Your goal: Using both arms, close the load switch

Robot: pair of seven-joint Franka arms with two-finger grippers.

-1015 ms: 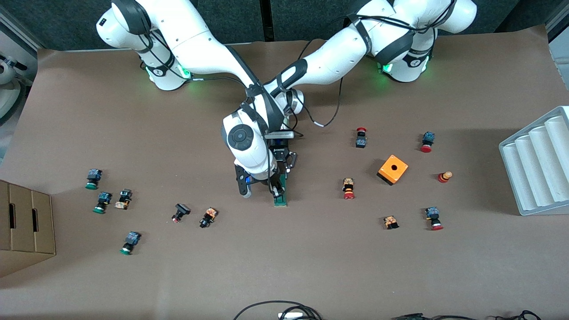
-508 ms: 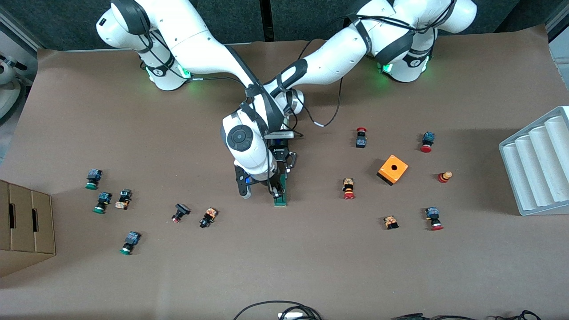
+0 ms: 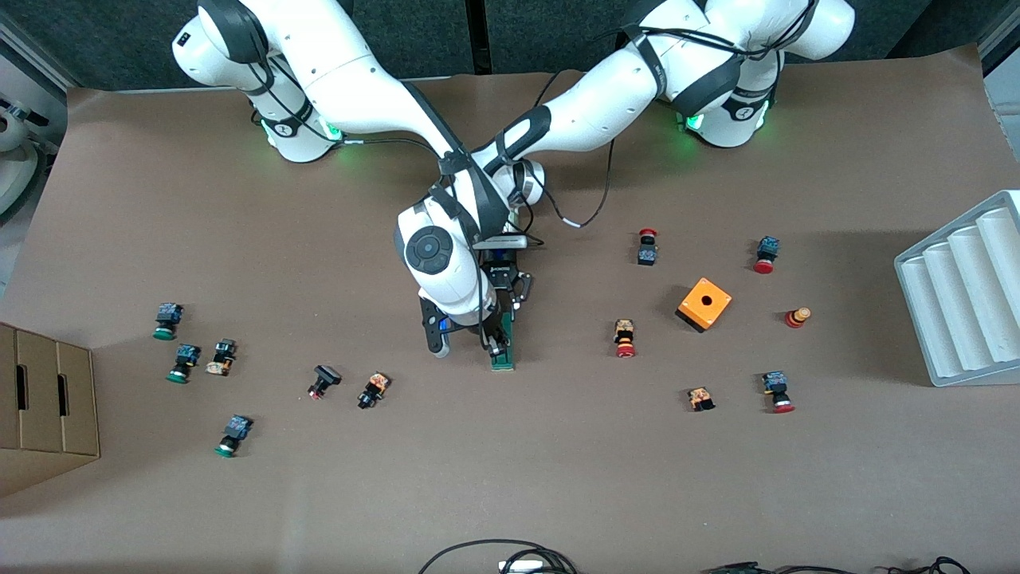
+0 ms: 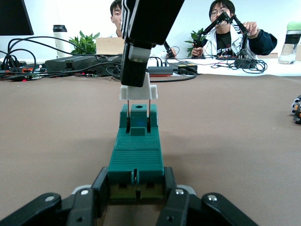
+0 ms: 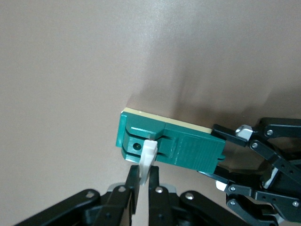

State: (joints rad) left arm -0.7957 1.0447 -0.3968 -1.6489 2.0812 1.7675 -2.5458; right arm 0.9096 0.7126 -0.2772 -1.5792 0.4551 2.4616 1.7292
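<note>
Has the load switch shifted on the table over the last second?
No. The load switch sits at the same spot relative to the orange cube, with both grippers on it.

Desk [image 3: 558, 478] covered in brown paper. Orange cube [image 3: 704, 304] with a hole in its top face, toward the left arm's end. Red-capped buttons scattered around it. Green-capped buttons [image 3: 166, 320] toward the right arm's end, near a cardboard box [image 3: 44, 406]. Grey ridged tray [image 3: 964, 291] at the desk edge.

The slim green rectangular load switch [image 3: 503, 351] [image 4: 136, 160] [image 5: 169, 146] lies flat mid-table (long axis toward the front camera). Its small white tab [image 4: 138, 91] [image 5: 147, 157] stands raised above one end.
</note>
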